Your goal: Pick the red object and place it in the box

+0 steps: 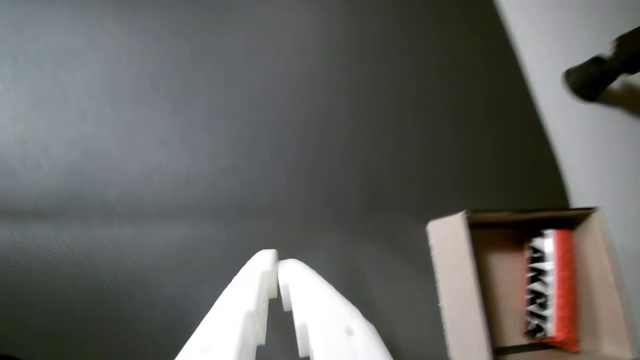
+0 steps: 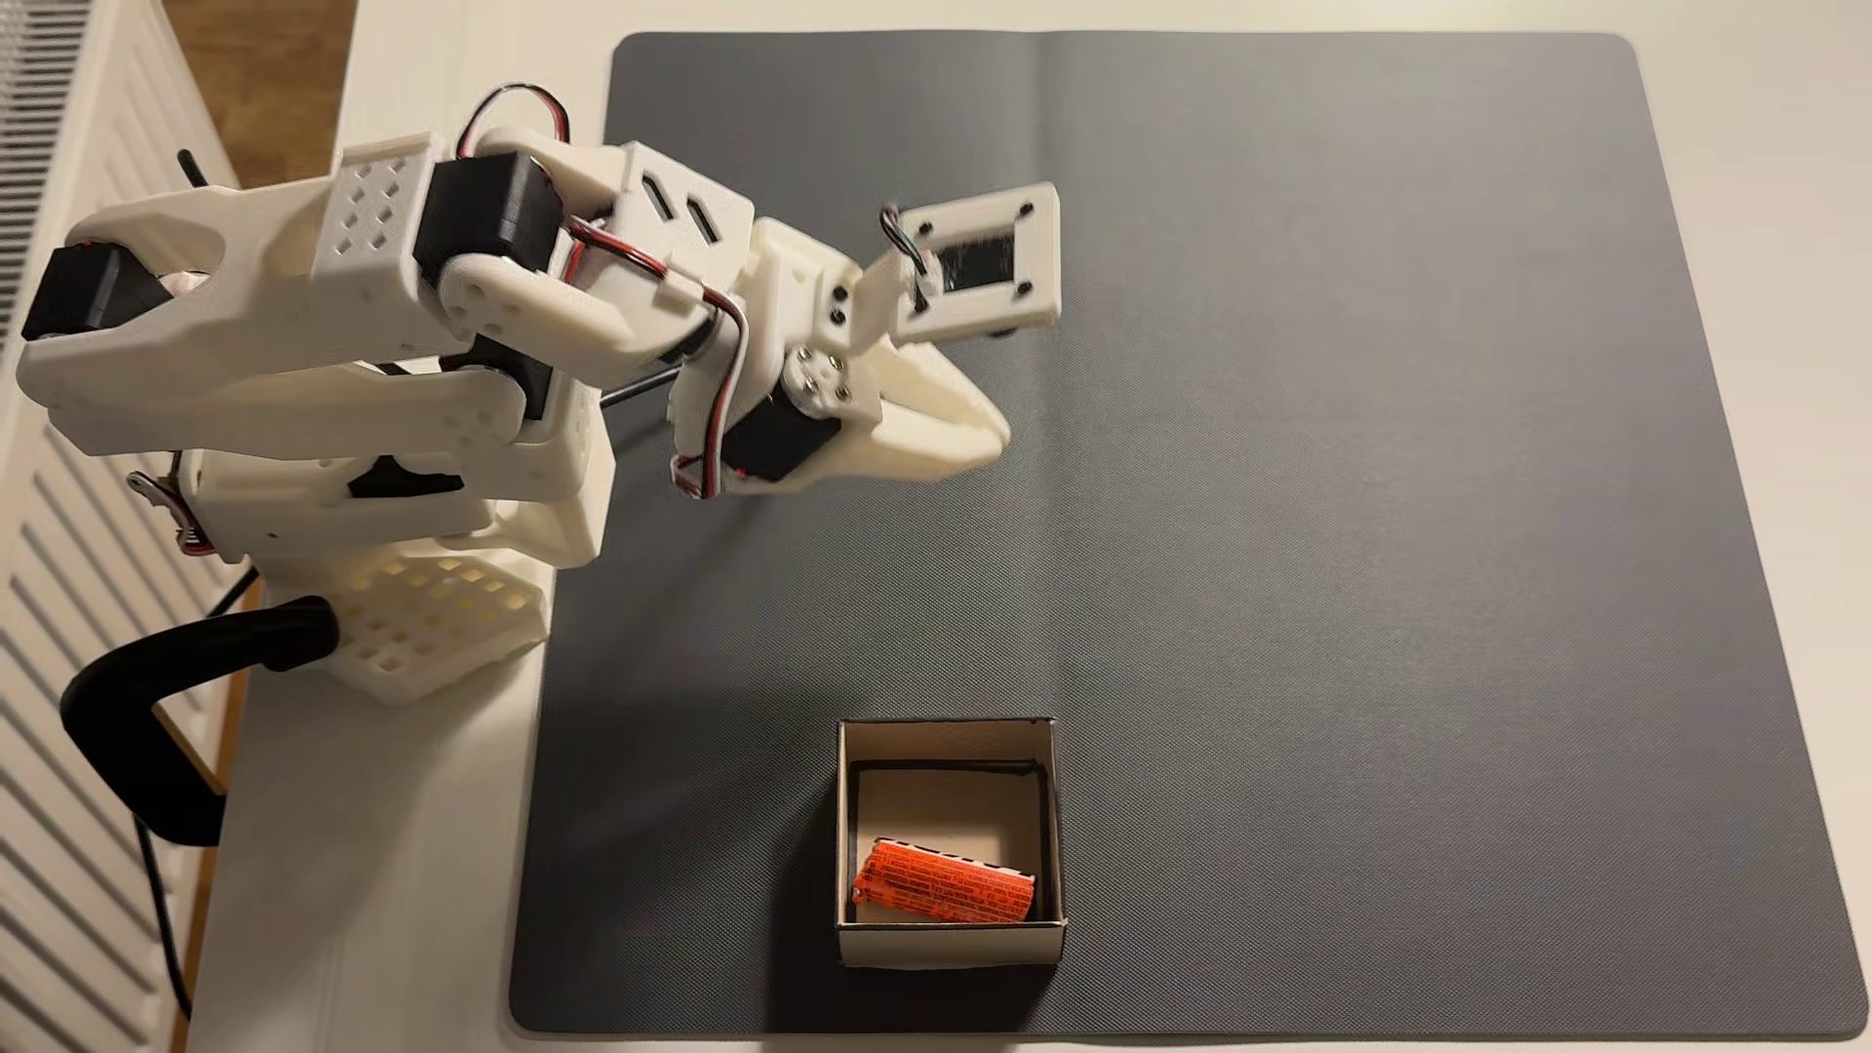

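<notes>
1. Since the red object [image 2: 944,885] already lies on the floor of the box [image 2: 948,944], against the wall farthest from the claw in the fixed view, the placing looks done; I judge nothing is left but to park the arm.
2. In that view the claw [image 2: 998,430] hangs above the dark mat [image 2: 1368,506], well apart from the box, which sits off to one side of it and nearer the mat's edge.
3. Seen from the wrist view, the claw [image 1: 278,267] has its two white fingertips [image 1: 265,265] touching or nearly so, with nothing between them; it holds nothing.
4. From the wrist, the box [image 1: 452,280] sits to the right of the claw and is cut off by the lower frame edge, so its near wall cannot be seen.
5. Motion blur smears the red object [image 1: 565,285] there; its large printed letters can still be made out.
6. A dark blurred shape [image 1: 595,75] far right of the claw, off the mat, cannot be identified.
</notes>
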Controlling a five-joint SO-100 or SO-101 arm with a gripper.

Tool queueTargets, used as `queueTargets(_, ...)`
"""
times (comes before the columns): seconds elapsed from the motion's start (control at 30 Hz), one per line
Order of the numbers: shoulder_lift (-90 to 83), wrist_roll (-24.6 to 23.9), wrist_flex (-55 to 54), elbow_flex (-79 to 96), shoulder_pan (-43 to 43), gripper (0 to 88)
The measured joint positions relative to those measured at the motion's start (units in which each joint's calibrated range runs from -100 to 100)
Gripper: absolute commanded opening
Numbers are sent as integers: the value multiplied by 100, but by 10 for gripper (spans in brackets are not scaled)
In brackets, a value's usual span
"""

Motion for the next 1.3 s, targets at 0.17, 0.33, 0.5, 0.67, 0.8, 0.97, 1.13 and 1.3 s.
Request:
queueTargets(0.17,0,-43,191,420,59,7)
queueTargets(0.33,9,-49,583,566,59,7)
queueTargets(0.5,9,-49,1209,566,59,7)
queueTargets(0.67,-26,-11,1817,566,45,6)
queueTargets(0.8,-69,-11,1887,566,7,7)
queueTargets(0.97,-60,-11,1887,566,30,7)
queueTargets(1.13,-60,-11,1896,566,30,7)
queueTargets(1.3,-60,-11,1896,566,30,7)
